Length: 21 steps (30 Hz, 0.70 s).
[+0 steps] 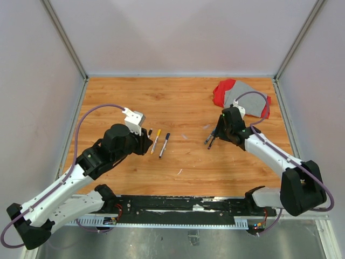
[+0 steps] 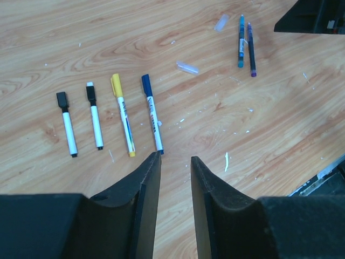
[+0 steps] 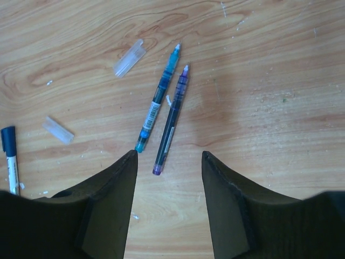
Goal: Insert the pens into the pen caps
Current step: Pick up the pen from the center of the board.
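Four white-barrelled pens lie side by side ahead of my left gripper [image 2: 175,156]: two with black ends [image 2: 66,124] [image 2: 95,116], one with a yellow end [image 2: 123,114] and one with a blue end [image 2: 152,113]. The left gripper is open by a narrow gap, holds nothing, and its tips hang well above the table. A teal pen [image 3: 159,105] and a purple pen [image 3: 171,121] lie uncapped in front of my right gripper [image 3: 168,153], which is open and empty. Two short clear pen caps [image 3: 129,58] [image 3: 58,130] lie to their left.
A red and grey cloth [image 1: 240,97] is bunched at the back right, behind the right arm. A small white scrap [image 1: 179,171] lies near the front middle. Grey walls enclose the wooden table [image 1: 178,102] on three sides.
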Motion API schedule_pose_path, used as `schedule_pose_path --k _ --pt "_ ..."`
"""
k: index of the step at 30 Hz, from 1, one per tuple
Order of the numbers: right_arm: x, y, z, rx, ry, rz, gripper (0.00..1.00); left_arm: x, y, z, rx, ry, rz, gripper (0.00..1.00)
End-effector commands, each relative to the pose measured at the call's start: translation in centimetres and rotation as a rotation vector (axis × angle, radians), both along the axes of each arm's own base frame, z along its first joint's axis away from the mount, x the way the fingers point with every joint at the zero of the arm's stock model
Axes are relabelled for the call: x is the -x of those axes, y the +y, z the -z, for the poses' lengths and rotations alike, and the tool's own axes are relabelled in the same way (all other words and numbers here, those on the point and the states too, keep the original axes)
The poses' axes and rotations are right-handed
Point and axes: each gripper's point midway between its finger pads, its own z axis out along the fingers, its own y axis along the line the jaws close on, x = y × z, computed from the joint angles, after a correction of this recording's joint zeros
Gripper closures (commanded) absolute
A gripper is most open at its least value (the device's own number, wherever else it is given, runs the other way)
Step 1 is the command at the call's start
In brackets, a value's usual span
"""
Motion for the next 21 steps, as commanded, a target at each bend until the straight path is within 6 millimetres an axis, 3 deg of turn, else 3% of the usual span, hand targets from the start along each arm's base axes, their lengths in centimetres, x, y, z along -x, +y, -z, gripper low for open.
schedule_pose_path --k 1,21 --pt "-0.4 -1.7 0.7 0.048 0.061 0.135 0.49 -0.3 0.2 -0.1 -0.009 -0.020 -0.001 0.66" --pt "-1.8 -0.1 5.4 0.101 0.277 0.144 0.59 -0.4 0.6 -0.1 -0.014 -0.027 -0.020 0.64"
